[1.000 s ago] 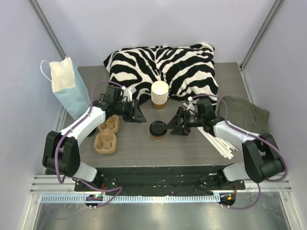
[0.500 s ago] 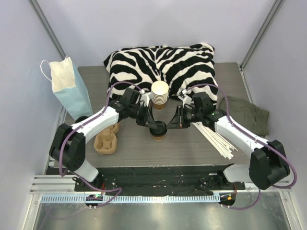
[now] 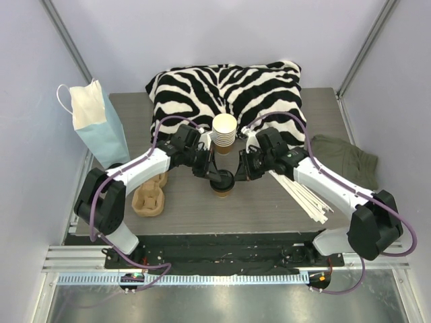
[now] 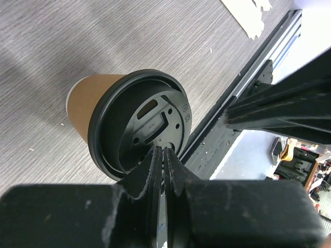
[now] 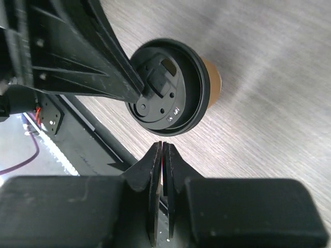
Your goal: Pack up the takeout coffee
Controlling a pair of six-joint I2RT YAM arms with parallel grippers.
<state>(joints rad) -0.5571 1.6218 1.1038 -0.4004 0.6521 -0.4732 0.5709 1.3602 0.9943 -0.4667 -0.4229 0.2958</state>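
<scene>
The takeout coffee (image 3: 222, 184), a tan paper cup with a black lid, stands upright near the middle of the table. My left gripper (image 3: 214, 176) is shut, with nothing between its fingers. In the left wrist view its tips (image 4: 164, 151) rest on the lower edge of the lid (image 4: 139, 129). My right gripper (image 3: 237, 173) is also shut and empty. In the right wrist view its tips (image 5: 162, 145) hover just off the lid's rim (image 5: 168, 88), not touching. The tan cup wall (image 5: 212, 82) shows beyond the lid.
A stack of lidless cups (image 3: 224, 132) stands just behind the coffee, before a zebra pillow (image 3: 229, 91). A pulp cup carrier (image 3: 149, 192) lies at the left, with a blue-and-white paper bag (image 3: 97, 121) behind it. White sticks (image 3: 306, 198) and green cloth (image 3: 343, 158) lie at the right.
The left arm has swung inward to the coffee, where the right gripper already was. Both grippers have gone from open to shut, and the left tips now sit on the lid.
</scene>
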